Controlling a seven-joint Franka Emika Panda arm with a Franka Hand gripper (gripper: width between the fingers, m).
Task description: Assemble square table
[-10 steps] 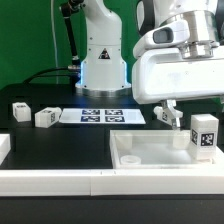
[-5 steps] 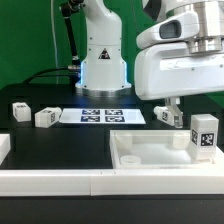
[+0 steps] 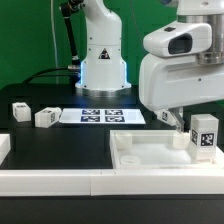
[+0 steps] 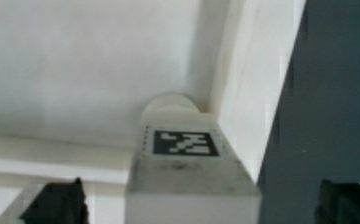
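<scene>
1. Toward the bench's (image 3: 60,150) front corner on the exterior view's right lies the single top (image 3: 150,152), flat, rim upward.
2. Four legs can be counted. The upright leg (image 3: 205,135) stands on the top at its side nearest the exterior view's right, long axis vertical, tag facing the camera. A half-hidden leg (image 3: 167,118) sits behind the top under the arm (image 3: 185,70). An outer leg (image 3: 21,111) and an inner leg (image 3: 45,117) lie low, slightly apart, between the bench's edge at the exterior view's left and the marker board (image 3: 101,116).
3. Seen from the wrist, one leg (image 4: 191,150) stands against the top's rim (image 4: 248,60), viewed from above. The tool (image 4: 198,203) is spread wide, one dark fingertip either side, both clear of the leg, gripping nothing.
</scene>
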